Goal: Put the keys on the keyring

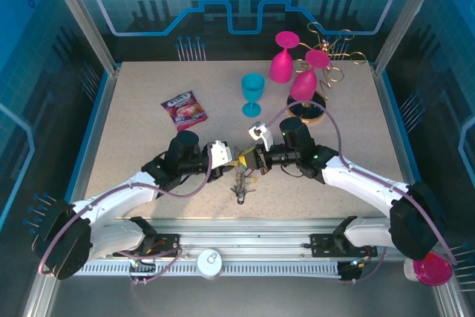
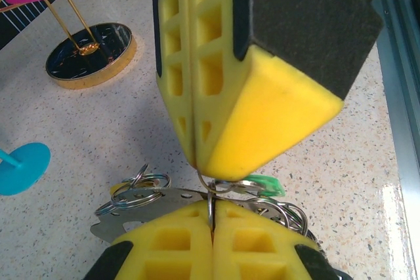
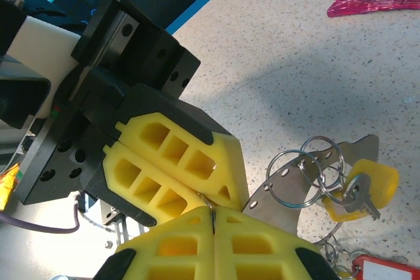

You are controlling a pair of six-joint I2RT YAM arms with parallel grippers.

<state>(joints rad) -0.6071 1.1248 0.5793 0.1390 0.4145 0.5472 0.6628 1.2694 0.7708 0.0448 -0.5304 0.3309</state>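
Both grippers are closed, tip to tip, mid-table (image 1: 141, 146): left gripper (image 1: 228, 159) and right gripper (image 1: 253, 159), yellow pads nearly touching. Each is pinched on the same thin wire, the keyring (image 2: 209, 202). The left wrist view shows the wire running from the left gripper's seam straight up into the right gripper's seam. Keys (image 1: 241, 183) hang in a bunch just under the two tips, reaching the tabletop. One has a green head (image 2: 266, 185), one a yellow head (image 3: 362, 185), with several small split rings (image 3: 295, 178) and a perforated metal strip (image 3: 357, 152) in the same cluster. A red tag (image 3: 387, 270) with a white label window sits at the frame edge, no text legible. The snack packet (image 1: 184, 109) lies well apart, far-left. Its print in the right wrist view is cropped; a fragment looks like "BLACK CHER", not certain. A teal goblet (image 1: 252, 93) stands behind the grippers.
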